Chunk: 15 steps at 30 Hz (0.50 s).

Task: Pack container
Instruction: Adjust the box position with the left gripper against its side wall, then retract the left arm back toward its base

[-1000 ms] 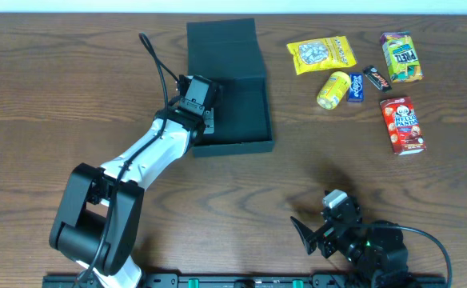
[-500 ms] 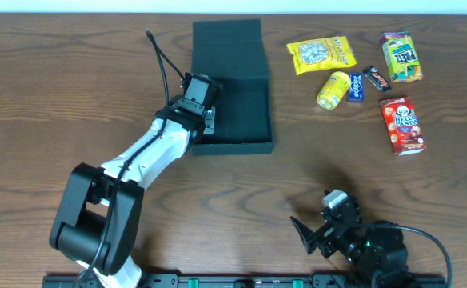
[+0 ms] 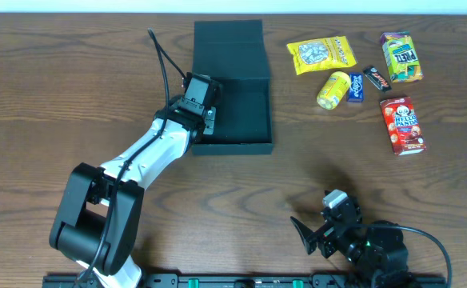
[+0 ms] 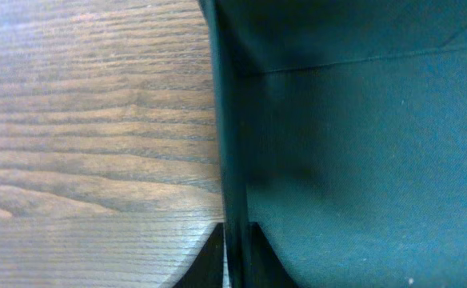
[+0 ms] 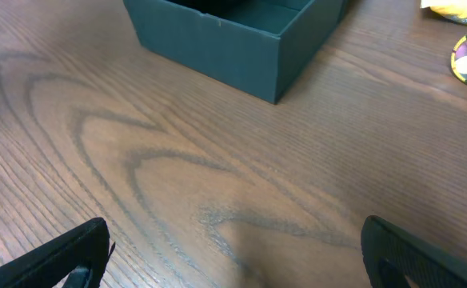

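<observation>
- Box [image 3: 233,147] sits open on the wooden table [image 3: 57,64], its lid [image 3: 227,48] folded flat back on the far side.
- Its inside shows only bare dark floor and walls in both the overhead and my left wrist view.
- My left claw [image 4: 235,260] is at the box's left wall, near the back corner. One finger is outside and one inside, pinched onto the cardboard edge.
- My right claw [image 5: 233,252] is in front of the box and off to its right, well apart from it. Its fingers are spread wide, with nothing between them but tabletop.
- To the right of the box, all loose on the table, lie a yellow bag [image 3: 321,54], a yellow tub [image 3: 333,89] touching a small blue packet [image 3: 357,87], a small dark bar [image 3: 377,78], a green carton [image 3: 401,58] and a red carton [image 3: 403,124].
- The yellow bag and tub are nearest the box's right wall; the green carton and red carton are farthest from it.
- Bare wood runs along the box's front wall and on its left, beyond my left arm.
</observation>
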Available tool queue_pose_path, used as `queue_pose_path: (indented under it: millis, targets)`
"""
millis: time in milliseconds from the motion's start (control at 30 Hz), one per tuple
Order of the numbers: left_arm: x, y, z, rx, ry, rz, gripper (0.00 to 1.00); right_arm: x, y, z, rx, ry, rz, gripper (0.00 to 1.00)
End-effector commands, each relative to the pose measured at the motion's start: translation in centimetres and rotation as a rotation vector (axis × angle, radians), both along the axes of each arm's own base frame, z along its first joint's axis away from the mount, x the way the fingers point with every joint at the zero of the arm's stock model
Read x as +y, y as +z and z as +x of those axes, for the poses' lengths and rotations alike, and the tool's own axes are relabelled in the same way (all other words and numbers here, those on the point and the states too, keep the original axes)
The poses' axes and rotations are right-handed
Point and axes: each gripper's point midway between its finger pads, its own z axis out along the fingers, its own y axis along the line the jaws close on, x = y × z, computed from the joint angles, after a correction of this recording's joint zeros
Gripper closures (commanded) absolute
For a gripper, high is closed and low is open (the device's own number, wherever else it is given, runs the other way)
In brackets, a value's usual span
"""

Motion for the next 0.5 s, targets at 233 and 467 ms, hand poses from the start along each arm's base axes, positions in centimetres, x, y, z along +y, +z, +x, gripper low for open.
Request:
queue_pose_path:
  millis: [233,467]
  targets:
    - [-0.9,3.0,2.1,-0.104,0.020,-0.062,0.21,0.1,0.0,0.0,-0.011,0.012,-0.008,0.01]
    - [-0.5,14.8,2.6,-0.349,0.073,-0.176,0.03,0.1,0.0,0.0,-0.011,0.012,-0.008,0.01]
